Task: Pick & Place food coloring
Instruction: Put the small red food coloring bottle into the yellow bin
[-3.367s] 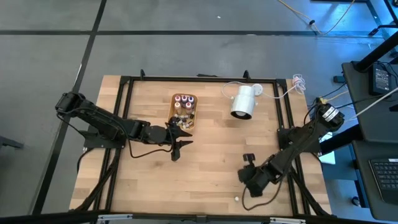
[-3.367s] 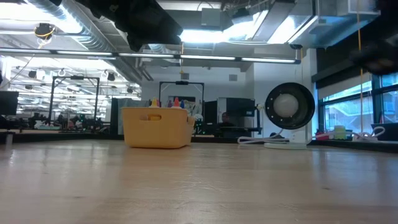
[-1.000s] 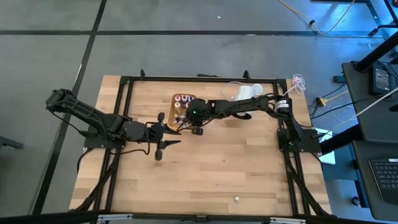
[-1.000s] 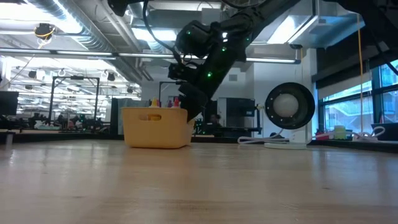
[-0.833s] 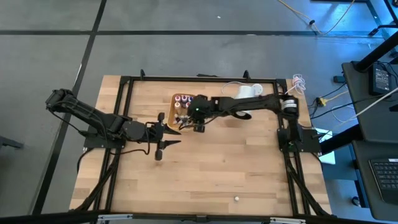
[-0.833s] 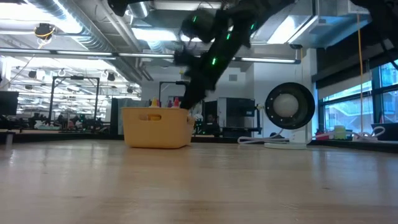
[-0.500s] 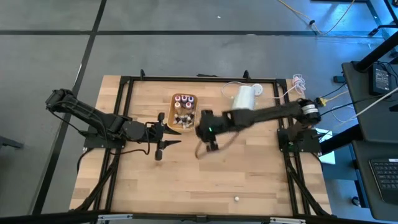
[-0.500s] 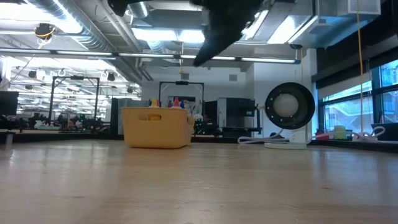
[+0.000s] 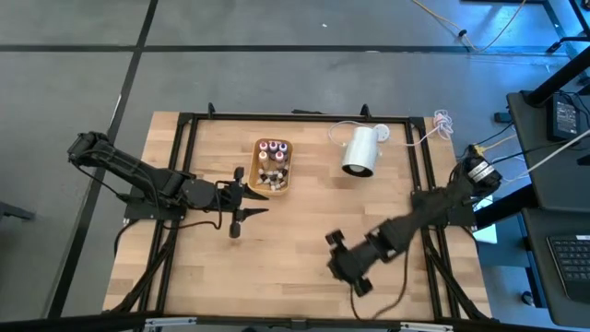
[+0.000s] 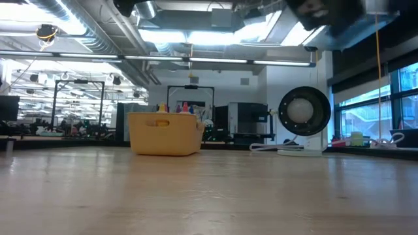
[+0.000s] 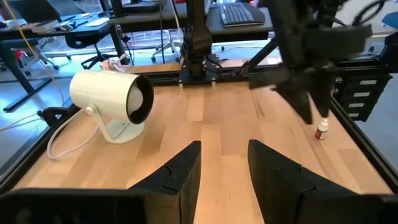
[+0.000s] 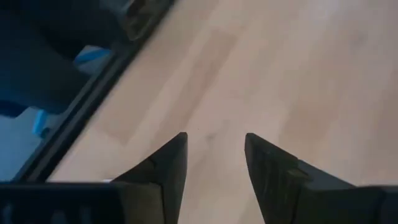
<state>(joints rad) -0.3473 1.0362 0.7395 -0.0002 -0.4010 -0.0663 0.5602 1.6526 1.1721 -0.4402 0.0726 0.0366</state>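
Near table's [image 9: 304,231] front edge, right gripper [image 9: 343,263].

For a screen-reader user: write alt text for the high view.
Seen from above, the right gripper hangs over bare wood near the front of the table, its jaws empty. The left gripper waits beside the orange tray of food coloring bottles, and a white cylinder lies toward the back right.

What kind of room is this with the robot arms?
Probably a robotics lab or workshop. Two robot arms work over a wooden table in a black frame, office chairs and a keyboard stand beyond it, and bare pipes run along the ceiling.
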